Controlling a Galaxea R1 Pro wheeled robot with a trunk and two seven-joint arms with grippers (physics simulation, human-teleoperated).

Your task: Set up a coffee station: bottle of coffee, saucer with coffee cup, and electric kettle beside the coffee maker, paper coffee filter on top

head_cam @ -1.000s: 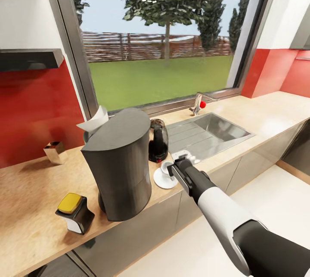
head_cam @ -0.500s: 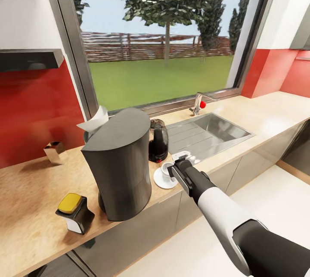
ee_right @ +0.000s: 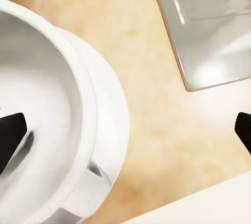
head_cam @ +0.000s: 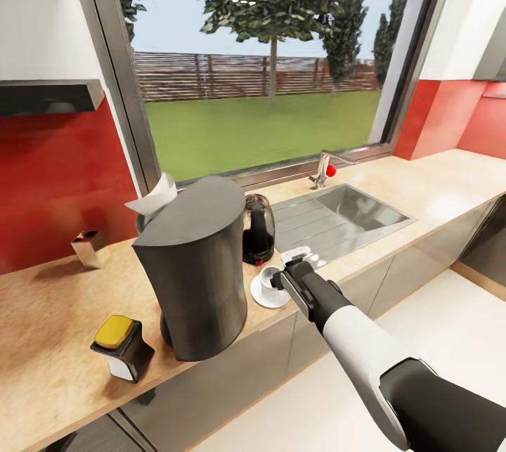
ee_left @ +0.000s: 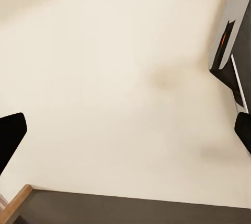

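Note:
The dark grey coffee maker (head_cam: 193, 269) stands on the countertop (head_cam: 49, 311) with the paper coffee filter (head_cam: 153, 199) on its top. Right behind it is the electric kettle (head_cam: 258, 230). The white coffee cup (head_cam: 269, 276) sits on the saucer (head_cam: 263, 297) in front of the kettle. My right gripper (head_cam: 283, 275) hovers at the cup, open. In the right wrist view the cup (ee_right: 47, 119) and saucer (ee_right: 112, 130) lie between the spread fingertips (ee_right: 11, 134). A small brown-and-tan open-topped box stands by the red wall. My left gripper (ee_left: 125, 135) is open above pale floor.
The black bottle of coffee with a yellow lid (head_cam: 123, 348) stands near the counter's front edge, left of the coffee maker. A steel sink (head_cam: 337, 216) and tap (head_cam: 325, 169) lie to the right. A dark shelf (head_cam: 49, 95) hangs on the left wall.
My right gripper has edged slightly toward the cup. Nothing else has moved.

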